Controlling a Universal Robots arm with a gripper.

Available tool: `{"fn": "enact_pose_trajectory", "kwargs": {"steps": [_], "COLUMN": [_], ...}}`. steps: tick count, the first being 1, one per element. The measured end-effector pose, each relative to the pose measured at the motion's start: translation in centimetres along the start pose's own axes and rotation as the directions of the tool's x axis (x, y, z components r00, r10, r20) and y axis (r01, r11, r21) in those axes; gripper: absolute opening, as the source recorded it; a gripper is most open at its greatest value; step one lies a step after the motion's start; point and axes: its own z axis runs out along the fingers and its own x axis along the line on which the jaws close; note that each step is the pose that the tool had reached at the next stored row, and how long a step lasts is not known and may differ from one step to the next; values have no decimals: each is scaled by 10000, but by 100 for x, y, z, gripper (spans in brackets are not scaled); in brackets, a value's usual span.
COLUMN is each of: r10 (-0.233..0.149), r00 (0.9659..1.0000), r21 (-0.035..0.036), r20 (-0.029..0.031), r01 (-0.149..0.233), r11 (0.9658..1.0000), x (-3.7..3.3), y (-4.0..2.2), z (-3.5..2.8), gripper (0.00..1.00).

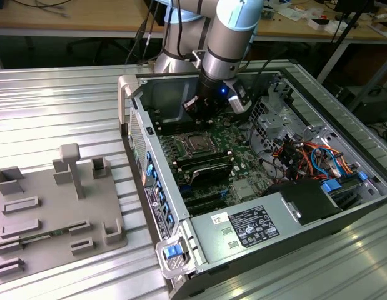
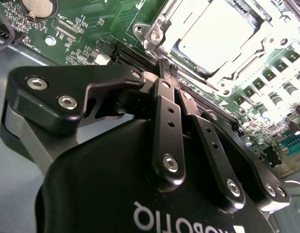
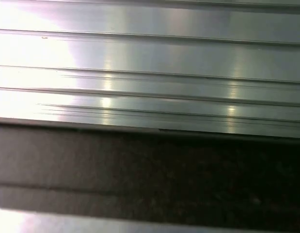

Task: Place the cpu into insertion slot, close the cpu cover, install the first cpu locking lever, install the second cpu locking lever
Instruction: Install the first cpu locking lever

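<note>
The gripper (image 2: 165,65), fingers pressed together and holding nothing, is hovering just beside the insertion slot (image 2: 215,43) at upper right of the second wrist view, where the cpu (image 2: 213,39) is sitting under the cpu cover (image 2: 162,24), so a locking lever step is seemingly in hand, calling for a careful sideways push.

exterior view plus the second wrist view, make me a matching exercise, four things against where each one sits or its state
Things:
1. gripper
2. cpu
3. grey tray
4. computer case

Place or state:
A. on the ribbed table, at the exterior view's left
B. lying in the socket, silvery face up
C. open on top, circuit board showing
D. fingers shut, empty, close beside the socket

Pairs: 1-D, 2-B, 3-A, 4-C
</note>
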Motion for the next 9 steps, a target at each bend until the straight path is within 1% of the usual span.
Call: {"fn": "enact_pose_trajectory", "kwargs": {"steps": [4,9], "r10": [0,0], "r00": [10000,10000], "r21": [0,1], "r20": [1,0], "r01": [0,0], "r11": [10000,10000], "x": [1,2], "y": [-35,-46], "z": [-3,-3], "gripper": [11,11]}}
